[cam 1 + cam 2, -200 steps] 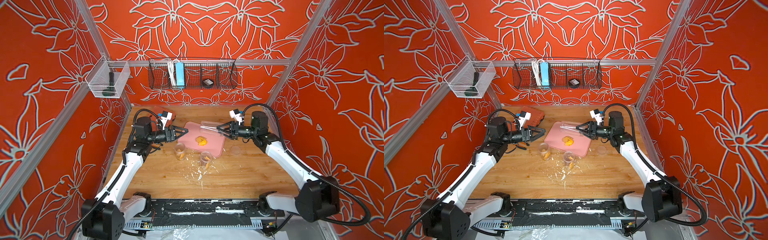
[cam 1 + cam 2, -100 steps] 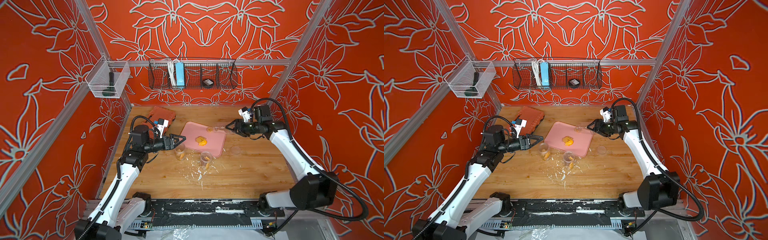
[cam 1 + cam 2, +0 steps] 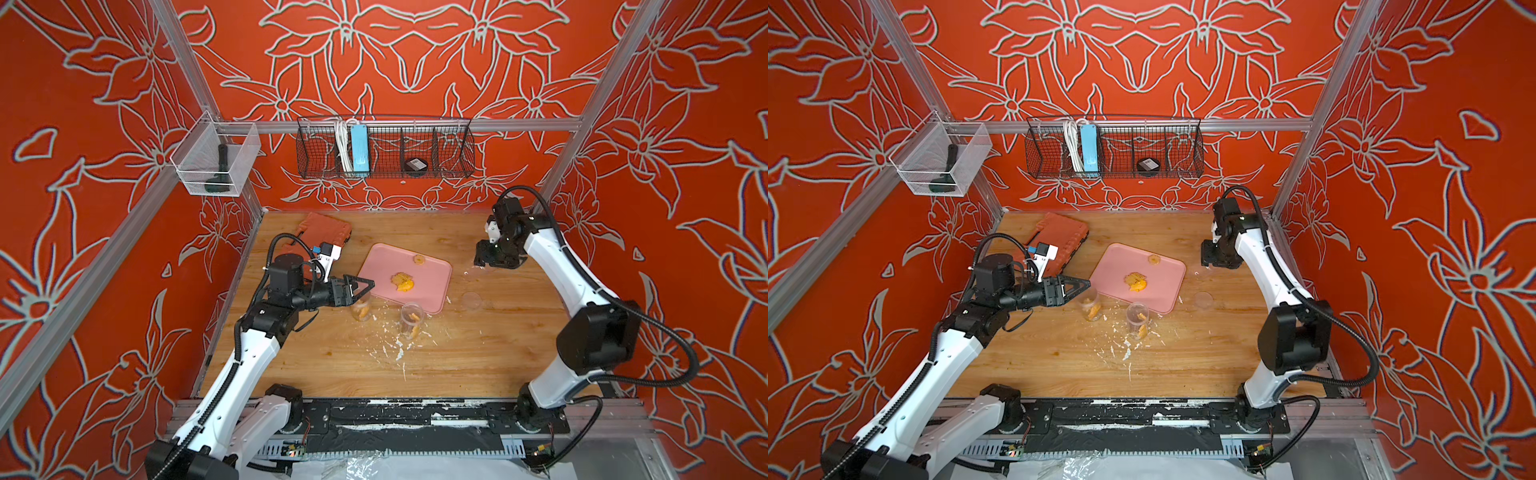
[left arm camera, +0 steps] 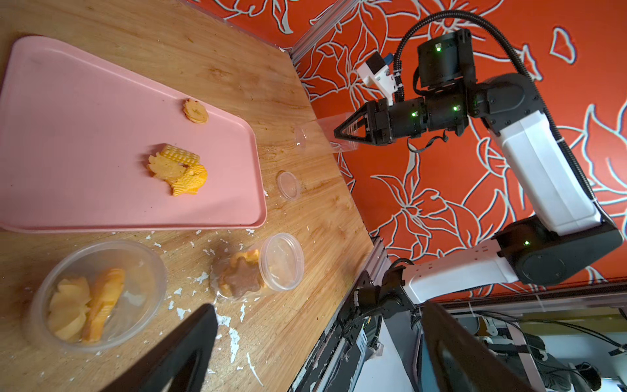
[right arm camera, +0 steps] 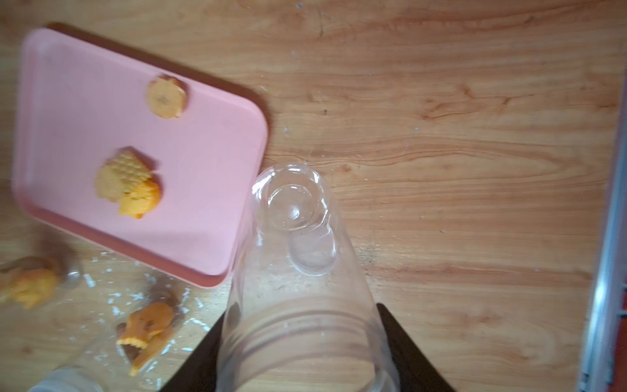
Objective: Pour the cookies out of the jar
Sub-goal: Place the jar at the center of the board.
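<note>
Cookies [image 4: 84, 305] nearest me sit in two clear jars on the wooden table [image 3: 332, 365], among white crumbs [image 3: 399, 353]: orange and yellow ones in the open jar [image 4: 139, 292], a brown star cookie [image 4: 242, 278] with an orange one in the second jar [image 3: 409, 311] close by. My left gripper [image 3: 360, 286] hovers by the open jar with jaws spread wide and nothing in them; that jar lies just off to one side of them, not between. Beyond the jars sits the pink tray [image 3: 386, 270], bearing a heap of three cookies [image 3: 403, 283] near its middle and a round cookie [image 3: 419, 260] alone toward its far edge. A loose lid [image 3: 471, 300] lies off its right side. Farthest out, my right gripper [image 5: 302, 310] is clamped tight on the empty jar [image 5: 291, 268], low over bare wood just past the tray's corner.

Parking that empty jar looks like the step in hand: I should set it clear of tray and lid before letting go. Then my left jaws should take the open jar below its rim, carry it upright over the tray's middle, and tip slowly.
</note>
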You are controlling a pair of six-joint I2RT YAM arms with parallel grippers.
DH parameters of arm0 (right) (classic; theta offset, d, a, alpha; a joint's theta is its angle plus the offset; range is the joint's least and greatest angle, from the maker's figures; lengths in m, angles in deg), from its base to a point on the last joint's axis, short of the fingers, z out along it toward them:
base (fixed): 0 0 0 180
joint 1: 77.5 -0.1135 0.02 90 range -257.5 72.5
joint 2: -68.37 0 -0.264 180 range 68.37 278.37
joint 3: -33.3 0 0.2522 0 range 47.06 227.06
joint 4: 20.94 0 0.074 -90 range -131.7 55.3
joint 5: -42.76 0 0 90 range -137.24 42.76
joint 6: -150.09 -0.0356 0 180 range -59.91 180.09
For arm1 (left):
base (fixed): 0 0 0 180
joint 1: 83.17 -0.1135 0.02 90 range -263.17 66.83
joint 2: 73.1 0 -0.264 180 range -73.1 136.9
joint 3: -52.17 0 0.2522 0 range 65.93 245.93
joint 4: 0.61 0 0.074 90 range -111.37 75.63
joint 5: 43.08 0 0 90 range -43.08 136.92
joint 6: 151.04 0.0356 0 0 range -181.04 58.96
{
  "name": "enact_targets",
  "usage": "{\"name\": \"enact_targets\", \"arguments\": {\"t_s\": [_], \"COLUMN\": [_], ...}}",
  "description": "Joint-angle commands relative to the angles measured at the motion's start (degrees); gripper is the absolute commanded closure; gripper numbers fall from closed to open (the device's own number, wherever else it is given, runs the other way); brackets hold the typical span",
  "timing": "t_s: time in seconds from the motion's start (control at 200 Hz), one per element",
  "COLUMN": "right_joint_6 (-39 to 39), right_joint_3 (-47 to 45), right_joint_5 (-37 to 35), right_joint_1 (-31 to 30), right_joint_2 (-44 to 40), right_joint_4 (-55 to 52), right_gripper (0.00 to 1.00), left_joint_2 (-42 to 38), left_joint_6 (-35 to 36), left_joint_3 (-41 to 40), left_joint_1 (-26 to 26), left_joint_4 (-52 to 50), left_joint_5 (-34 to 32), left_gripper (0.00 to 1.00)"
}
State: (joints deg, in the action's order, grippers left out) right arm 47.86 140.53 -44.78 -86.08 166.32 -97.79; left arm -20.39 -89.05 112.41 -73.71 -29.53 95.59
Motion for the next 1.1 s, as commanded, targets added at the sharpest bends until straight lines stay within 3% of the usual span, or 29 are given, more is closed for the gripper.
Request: {"name": "enact_targets", "arguments": {"t_s": [0.0, 0.49, 0.791, 1.096], "right_joint_6": [3.5, 5.3, 5.5, 5.5], "right_joint_3": [4.4, 17.0, 16.8, 16.0], "right_joint_5": [-8.0, -10.8, -10.7, -11.0], "right_joint_1": [-0.9, -4.1, -4.6, -4.7], "right_joint_2": [4.4, 20.7, 23.1, 23.1], "right_joint_4": [-5.8, -9.3, -9.2, -8.9], "right_gripper": [0.45, 0.45, 0.41, 0.28], "left_joint_2": [0.4, 2.2, 2.3, 2.1], "left_joint_6": [1.5, 2.9, 3.1, 2.9], "left_joint_3": [1.3, 2.2, 2.2, 2.0], "left_joint_1": [0.4, 0.6, 0.6, 0.6], "left_joint_4": [-1.0, -2.1, -2.2, -2.2], "left_joint_5": [-0.5, -1.7, -2.0, -2.0], "left_gripper": [0.05, 0.05, 0.05, 0.05]}}
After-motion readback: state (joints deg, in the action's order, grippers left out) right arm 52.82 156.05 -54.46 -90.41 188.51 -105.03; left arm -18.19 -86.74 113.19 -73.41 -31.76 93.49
